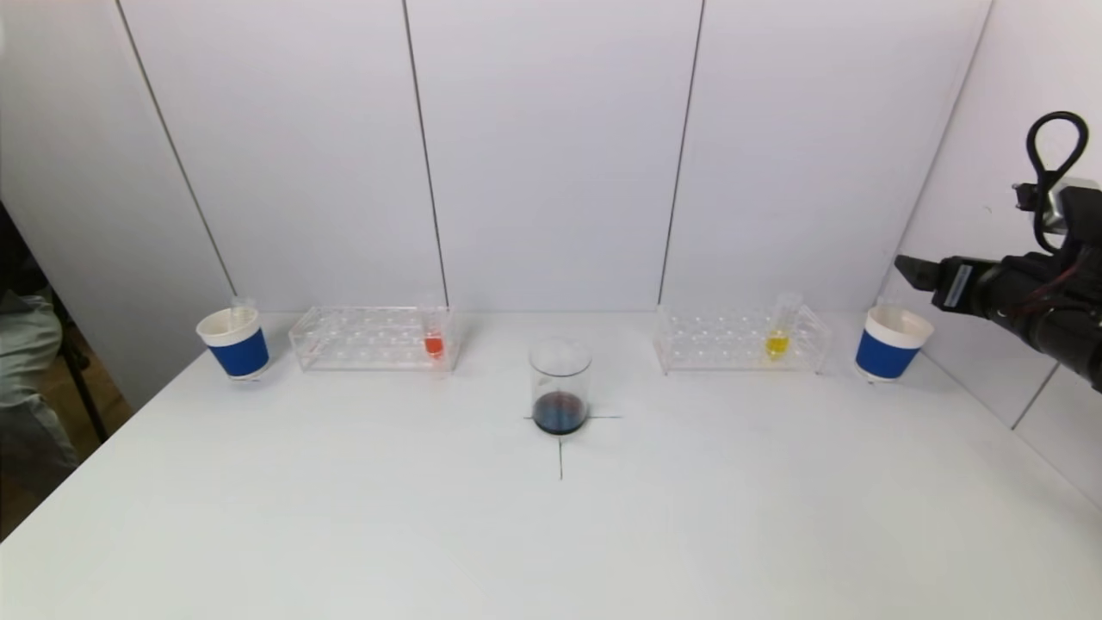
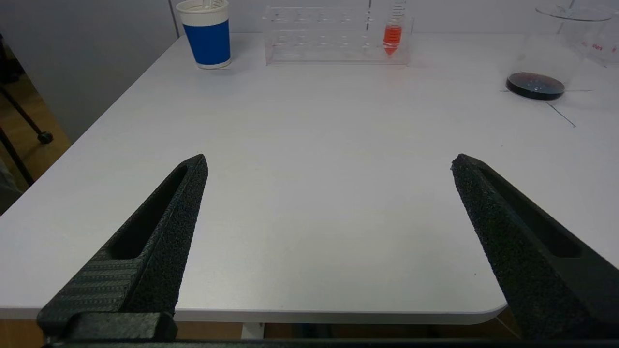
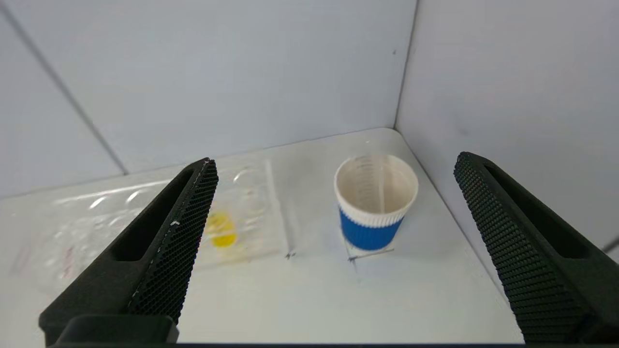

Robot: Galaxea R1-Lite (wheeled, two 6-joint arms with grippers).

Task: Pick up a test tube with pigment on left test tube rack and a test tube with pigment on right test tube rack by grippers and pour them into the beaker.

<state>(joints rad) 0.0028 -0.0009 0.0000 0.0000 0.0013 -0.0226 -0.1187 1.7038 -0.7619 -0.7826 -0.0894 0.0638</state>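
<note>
A clear beaker [image 1: 560, 387] with dark liquid at its bottom stands at the table's centre. The left test tube rack [image 1: 370, 337] holds a tube of red pigment [image 1: 434, 343] at its inner end. The right test tube rack [image 1: 740, 340] holds a tube of yellow pigment [image 1: 777, 340]. My right gripper [image 3: 336, 159] hangs open and empty above the right blue cup [image 3: 370, 227], to the right of the yellow tube [image 3: 223, 232]. My left gripper [image 2: 330, 158] is open and empty over the table's near left edge, far from the red tube [image 2: 392, 36].
Two blue-and-white paper cups stand at the outer ends of the racks, one on the left [image 1: 234, 343] and one on the right [image 1: 891, 343], each with a clear tube inside. The right wall [image 1: 990, 172] runs close beside the right arm [image 1: 1033, 301].
</note>
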